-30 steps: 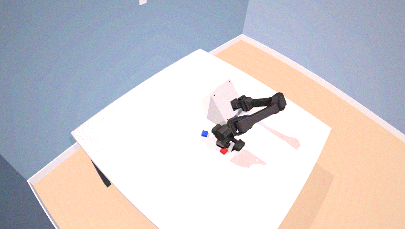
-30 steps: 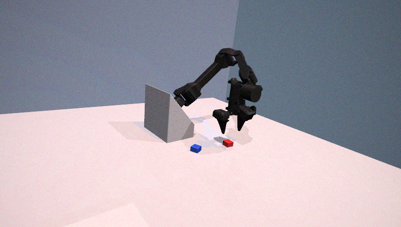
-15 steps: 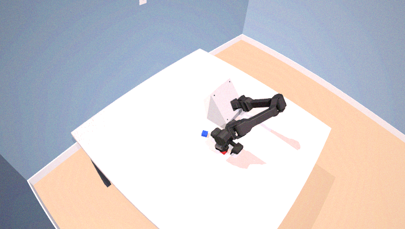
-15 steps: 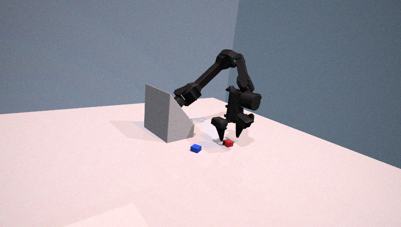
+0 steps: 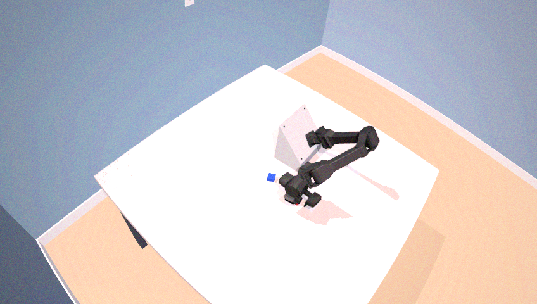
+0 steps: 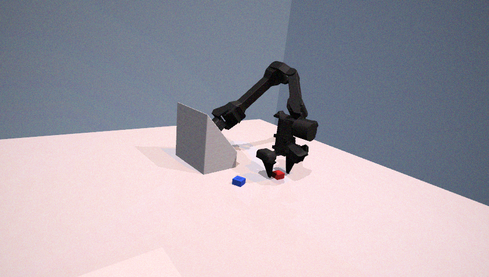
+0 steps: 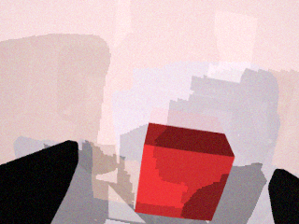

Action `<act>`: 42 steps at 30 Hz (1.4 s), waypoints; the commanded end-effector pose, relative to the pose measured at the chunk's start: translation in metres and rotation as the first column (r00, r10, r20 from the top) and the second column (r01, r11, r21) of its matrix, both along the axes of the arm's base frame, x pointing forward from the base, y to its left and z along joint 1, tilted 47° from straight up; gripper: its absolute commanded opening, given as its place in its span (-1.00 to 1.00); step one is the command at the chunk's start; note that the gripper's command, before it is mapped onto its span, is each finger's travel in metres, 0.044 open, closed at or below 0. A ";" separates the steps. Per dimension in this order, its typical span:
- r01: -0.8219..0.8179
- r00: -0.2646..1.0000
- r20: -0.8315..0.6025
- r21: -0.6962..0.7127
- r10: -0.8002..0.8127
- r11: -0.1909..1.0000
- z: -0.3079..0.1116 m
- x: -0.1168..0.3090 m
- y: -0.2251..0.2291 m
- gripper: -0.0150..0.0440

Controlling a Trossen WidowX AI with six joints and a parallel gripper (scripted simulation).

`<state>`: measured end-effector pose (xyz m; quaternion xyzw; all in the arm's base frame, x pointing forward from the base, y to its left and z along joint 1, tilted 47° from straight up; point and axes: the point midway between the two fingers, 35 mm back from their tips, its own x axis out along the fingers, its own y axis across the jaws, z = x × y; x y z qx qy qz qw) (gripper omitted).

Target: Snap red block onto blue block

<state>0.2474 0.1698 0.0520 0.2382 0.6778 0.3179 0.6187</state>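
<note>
The red block sits on the table. It is mostly hidden under the gripper in the top view. My gripper points down and is open, with one finger on each side of the red block. In the wrist view there is a gap between the block and each finger, wider on the left. The blue block sits on the table a short way to the left of the gripper in the top and exterior views. It is outside the wrist view.
A grey wedge-shaped stand rises from the table behind the blue block, beside the arm's base. The arm arches over from behind it. Walls stand beyond the table's far edges.
</note>
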 end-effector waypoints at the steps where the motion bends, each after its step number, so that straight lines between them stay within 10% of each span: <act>1: 0.003 1.000 -0.009 0.001 -0.003 1.000 -0.002 -0.002 0.000 0.64; 8: 0.003 1.000 -0.009 0.001 -0.003 1.000 -0.002 -0.002 0.000 0.02; 20: 0.003 1.000 -0.008 -0.001 -0.003 1.000 0.002 0.000 -0.004 -0.49; 42: 0.003 1.000 -0.009 -0.008 -0.003 1.000 0.076 0.013 -0.073 -0.49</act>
